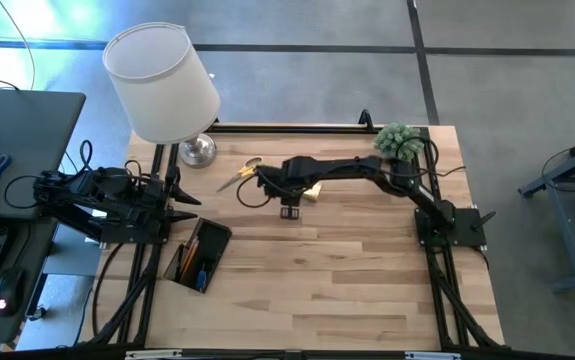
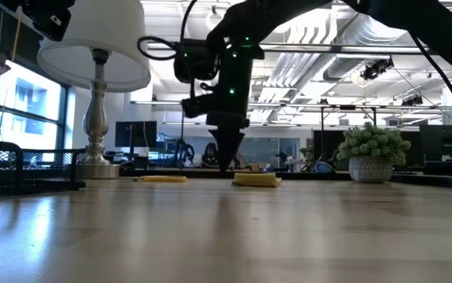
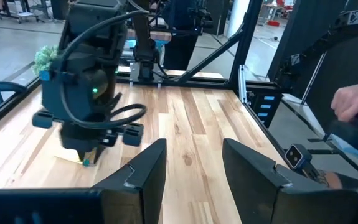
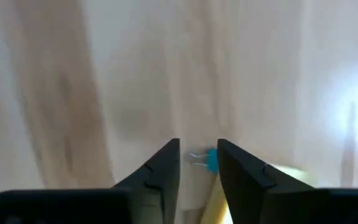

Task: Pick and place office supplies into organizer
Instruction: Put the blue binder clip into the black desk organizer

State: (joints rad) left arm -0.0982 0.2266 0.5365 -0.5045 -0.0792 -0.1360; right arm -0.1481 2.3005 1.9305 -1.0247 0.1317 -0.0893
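Organizer (image 1: 199, 255) sits on the table (image 1: 347, 290) near the left front, just ahead of our left gripper (image 1: 182, 195); we see pens and pencils lying in it. In the low view its black mesh wall (image 2: 21, 167) shows at the far left, by the lamp (image 2: 93, 79).

Right gripper (image 4: 197, 163) is out mid-table, pointing straight down with its tips a little above the wood. Its fingers (image 4: 166, 168) stand a little apart, with a small blue piece (image 4: 211, 159) in the gap between them. We can't tell whether the fingers touch it or grip it. Sticky pad (image 1: 312, 190) lies just beside that gripper, flat on the table; its yellow edge also shows under the right wrist camera.

Yellow scissors (image 1: 237, 175) lie flat between the lamp base and the right gripper, apart from both.

Left gripper waits by the left edge, fingers (image 3: 144, 177) parted with nothing between them, aimed across the table at the right arm.

Plant (image 1: 399, 140) is at the far right corner. A person's hand (image 3: 353, 102) shows off the table edge in the left wrist view.
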